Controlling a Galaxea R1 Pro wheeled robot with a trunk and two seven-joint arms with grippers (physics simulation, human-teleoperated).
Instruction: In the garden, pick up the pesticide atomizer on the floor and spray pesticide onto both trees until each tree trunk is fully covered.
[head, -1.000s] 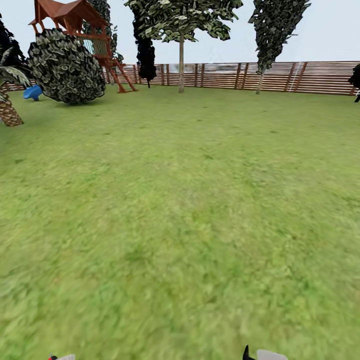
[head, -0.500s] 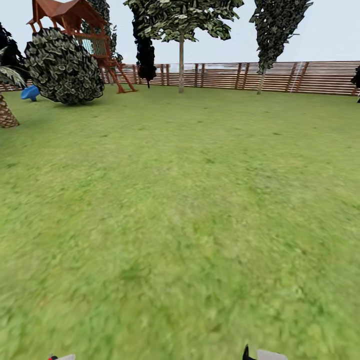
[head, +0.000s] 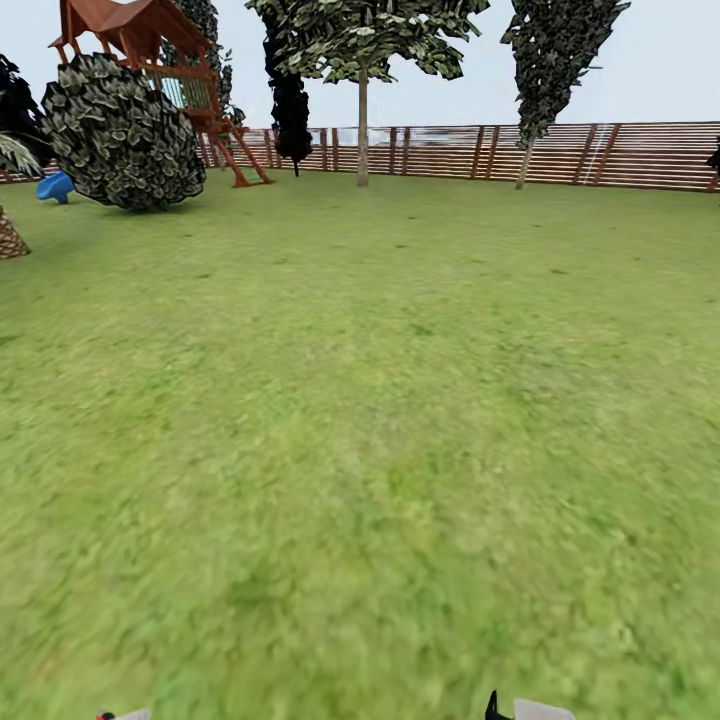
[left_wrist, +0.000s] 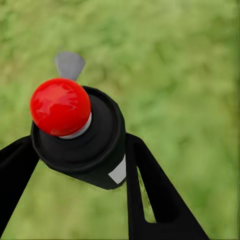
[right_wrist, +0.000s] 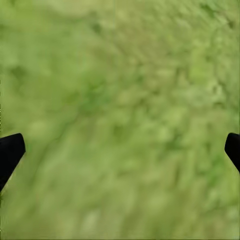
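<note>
The pesticide atomizer (left_wrist: 87, 145), a dark bottle with a red knob on top and a white label, sits between the black fingers of my left gripper (left_wrist: 79, 142), which is shut on it above blurred grass. My right gripper (right_wrist: 122, 147) is open over the lawn, its two black fingertips (right_wrist: 11, 150) far apart with nothing between them. The garden lawn (head: 360, 420) stretches ahead to a brown slat fence (head: 600, 155). The two trees, their trunks and the pesticide are in view.
Along the fence stand a thin pale-stemmed leafy tree (head: 362, 120) and a dark columnar tree (head: 545, 70). At the far left are a round dark bush (head: 125, 135), a wooden play tower (head: 150, 40), a blue object (head: 55, 185) and a scaly palm trunk (head: 10, 238).
The whole head view has shifted: the bush, blue object and palm slid toward the left edge, so the camera moved over the lawn. Both arms hold the same pose.
</note>
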